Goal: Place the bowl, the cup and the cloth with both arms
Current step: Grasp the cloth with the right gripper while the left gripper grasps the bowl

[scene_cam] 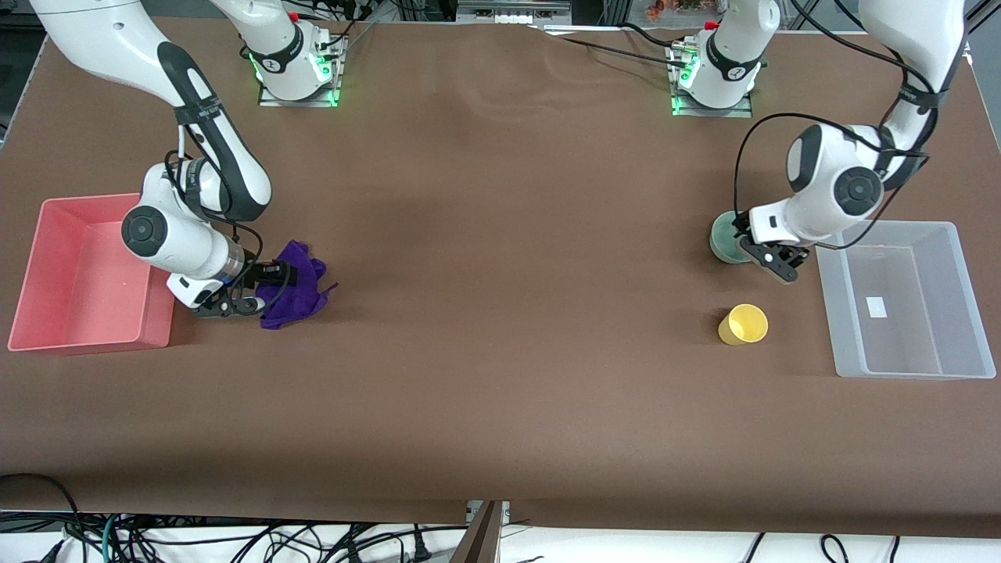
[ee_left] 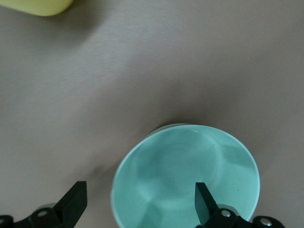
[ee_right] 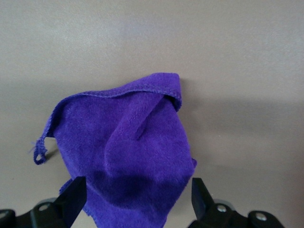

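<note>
The pale mint-green bowl stands on the brown table next to the clear bin; it shows low in the left wrist view. My left gripper is open, one finger inside the bowl's rim and one outside it. The yellow cup stands nearer to the front camera than the bowl; its edge shows in the left wrist view. The purple cloth lies crumpled next to the pink bin. My right gripper is open, low at the cloth, its fingers on either side of the cloth's edge.
A pink bin stands at the right arm's end of the table, close to the right gripper. A clear plastic bin stands at the left arm's end, beside the bowl and cup. Cables hang below the table's front edge.
</note>
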### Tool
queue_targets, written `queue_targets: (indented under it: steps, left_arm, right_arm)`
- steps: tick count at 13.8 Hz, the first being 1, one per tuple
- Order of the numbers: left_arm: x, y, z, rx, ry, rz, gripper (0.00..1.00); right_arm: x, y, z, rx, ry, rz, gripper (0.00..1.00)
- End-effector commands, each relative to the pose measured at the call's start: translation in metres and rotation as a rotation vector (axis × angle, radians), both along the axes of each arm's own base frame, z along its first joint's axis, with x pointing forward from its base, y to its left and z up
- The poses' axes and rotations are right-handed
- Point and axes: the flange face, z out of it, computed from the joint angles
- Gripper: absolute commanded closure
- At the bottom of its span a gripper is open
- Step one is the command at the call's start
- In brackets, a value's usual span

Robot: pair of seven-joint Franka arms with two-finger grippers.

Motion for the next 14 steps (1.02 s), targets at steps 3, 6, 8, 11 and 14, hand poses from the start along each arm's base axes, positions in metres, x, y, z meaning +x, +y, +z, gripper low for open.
queue_targets:
  steps: [3, 6, 8, 11, 14]
  left_arm:
    - [-0.004, -0.007, -0.016, 0.032, -0.052, -0.161, 0.86]
    - [-0.003, -0.007, -0.015, 0.034, -0.055, -0.167, 1.0]
    - [0.001, -0.006, -0.012, 0.036, -0.061, -0.166, 1.0]
    - [0.004, -0.006, -0.005, 0.042, -0.069, -0.162, 1.0]
    - [0.01, 0.005, 0.015, 0.072, -0.045, -0.139, 1.0]
  right_arm:
    - [-0.005, 0.001, -0.019, 0.008, 0.011, 0.004, 0.83]
    - [-0.003, 0.001, -0.017, 0.008, 0.011, 0.004, 1.0]
    - [0.007, 0.001, -0.006, 0.01, -0.012, 0.007, 1.0]
    - [0.022, -0.002, 0.025, 0.006, -0.009, 0.006, 1.0]
    - [0.037, -0.008, 0.104, -0.014, 0.0, 0.014, 1.0]
